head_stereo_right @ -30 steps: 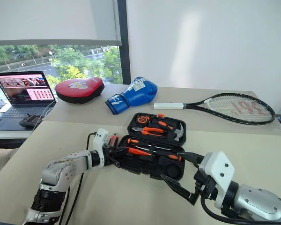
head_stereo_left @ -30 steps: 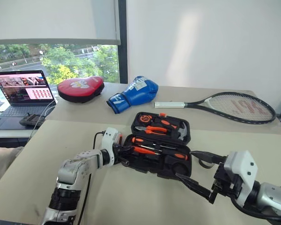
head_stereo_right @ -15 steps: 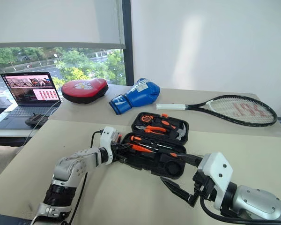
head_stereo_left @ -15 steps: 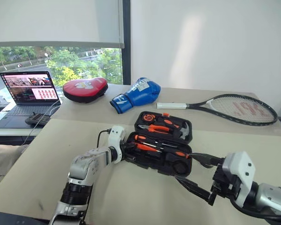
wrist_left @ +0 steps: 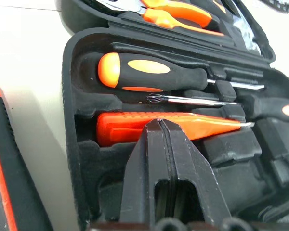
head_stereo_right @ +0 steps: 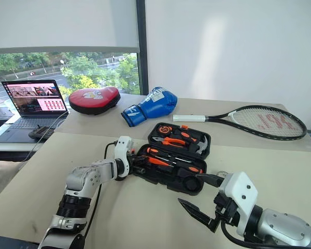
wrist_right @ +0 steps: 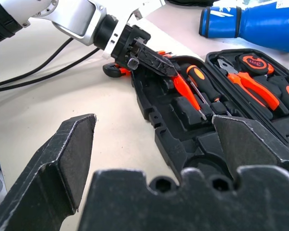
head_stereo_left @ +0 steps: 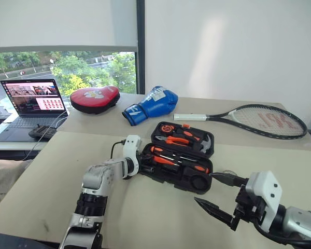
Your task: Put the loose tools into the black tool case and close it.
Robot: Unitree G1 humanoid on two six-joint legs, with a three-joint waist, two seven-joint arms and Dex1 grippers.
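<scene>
The black tool case [head_stereo_left: 193, 180] lies open on the tan table, lid back. Its tray holds an orange-and-black screwdriver [wrist_left: 149, 72], a slim bare-shafted screwdriver [wrist_left: 192, 100] and a slim orange tool [wrist_left: 183, 126]. The lid holds orange-handled pliers [head_stereo_left: 177, 141] and a hammer [head_stereo_left: 204, 143]. My left gripper [head_stereo_left: 146, 167] is shut and empty, its tips [wrist_left: 159, 126] just over the slim orange tool at the tray's left end. One orange-and-black tool [wrist_left: 1, 163] lies on the table beside that end. My right gripper [head_stereo_left: 205, 188] hangs open in front of the case, holding nothing.
At the back lie a tennis racket [head_stereo_left: 259, 118], a blue boxing glove [head_stereo_left: 150, 106] and a red pad [head_stereo_left: 96, 98]. An open laptop [head_stereo_left: 28, 104] stands on a side table at the far left. A black cable [wrist_right: 43, 72] trails from my left wrist.
The camera has shifted. My left gripper has stayed at the tray's left end, still shut. The right gripper has stayed in place, open.
</scene>
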